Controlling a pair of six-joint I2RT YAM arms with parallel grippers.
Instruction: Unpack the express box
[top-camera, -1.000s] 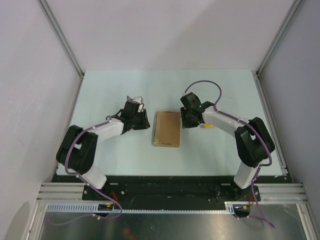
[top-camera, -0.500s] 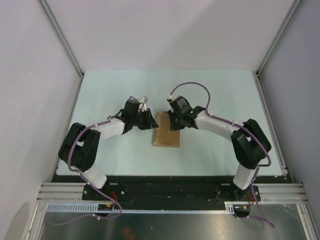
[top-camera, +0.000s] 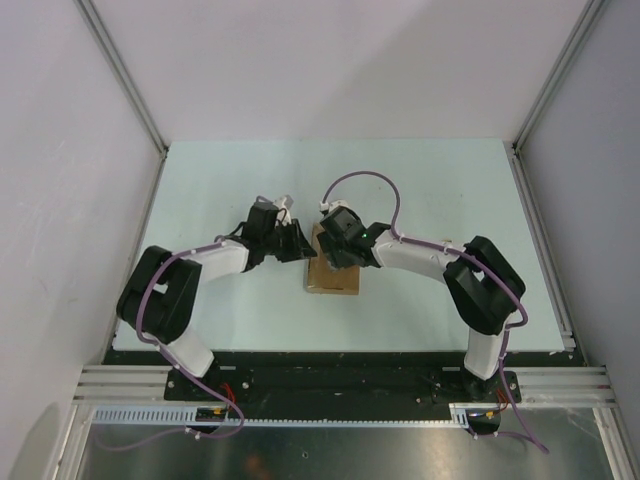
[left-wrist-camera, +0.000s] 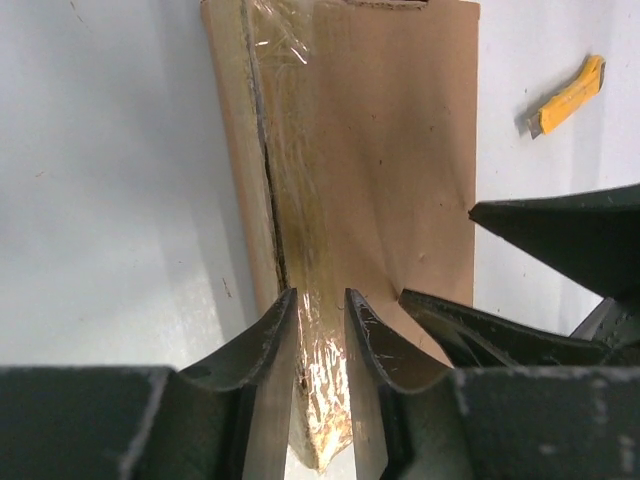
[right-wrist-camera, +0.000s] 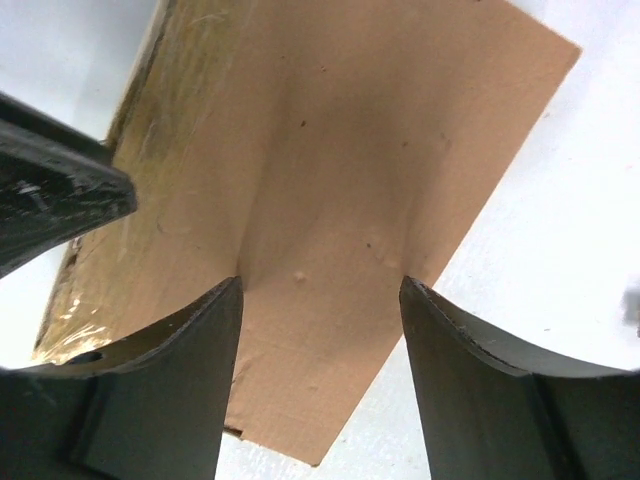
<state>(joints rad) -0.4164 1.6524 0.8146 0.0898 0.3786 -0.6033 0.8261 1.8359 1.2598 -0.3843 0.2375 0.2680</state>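
Note:
The express box (top-camera: 333, 275) is a flat brown cardboard box lying in the middle of the table, with clear tape along its left edge (left-wrist-camera: 300, 200). My left gripper (top-camera: 299, 244) is at the middle of the box's left edge. Its fingers stand narrowly open (left-wrist-camera: 320, 292), their tips resting along the taped edge with the tape strip showing between them. My right gripper (top-camera: 336, 250) hangs over the middle of the box top (right-wrist-camera: 330, 180). It is wide open (right-wrist-camera: 320, 285) with only bare cardboard between the fingers. Neither gripper holds anything.
A yellow utility knife (left-wrist-camera: 567, 93) lies on the pale table (top-camera: 230, 190) to the right of the box; the right forearm hides it from above. Grey walls and metal posts (top-camera: 125, 90) close in the table on three sides.
The right gripper swung left from beside the box to over its middle and opened wide. The left gripper moved right to the taped edge, its fingers narrowing.

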